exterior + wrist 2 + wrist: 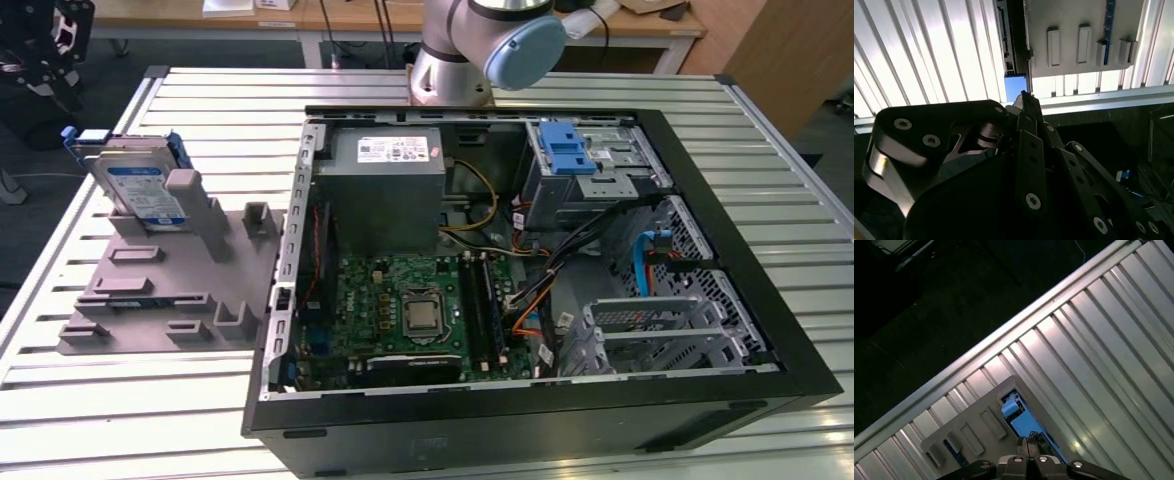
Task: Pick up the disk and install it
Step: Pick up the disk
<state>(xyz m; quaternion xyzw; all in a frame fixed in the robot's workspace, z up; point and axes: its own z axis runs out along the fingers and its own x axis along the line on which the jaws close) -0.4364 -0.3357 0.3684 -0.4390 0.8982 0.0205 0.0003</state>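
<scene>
End effector (pixel 1027 444), closed on nothing, is pictured directly over the disk (pixel 1021 422); the disk is held upright on edge in a grey holder (pixel 160 290) on the table (pixel 200 95).

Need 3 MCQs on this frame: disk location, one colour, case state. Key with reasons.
1. In the exterior view, the disk is:
A) inside the computer case
B) standing in the grey fixture on the exterior view's left
C) lying flat on the slatted table

2. The bracket framing the disk is:
A) red
B) green
C) blue

3. The computer case is:
A) open, with its motherboard exposed
B) closed by a side panel
C) turned upside down

Key:
1 B, the disk stands upright in the fixture beside the case.
2 C, blue plastic edges the disk.
3 A, the board and cables are visible.
</scene>
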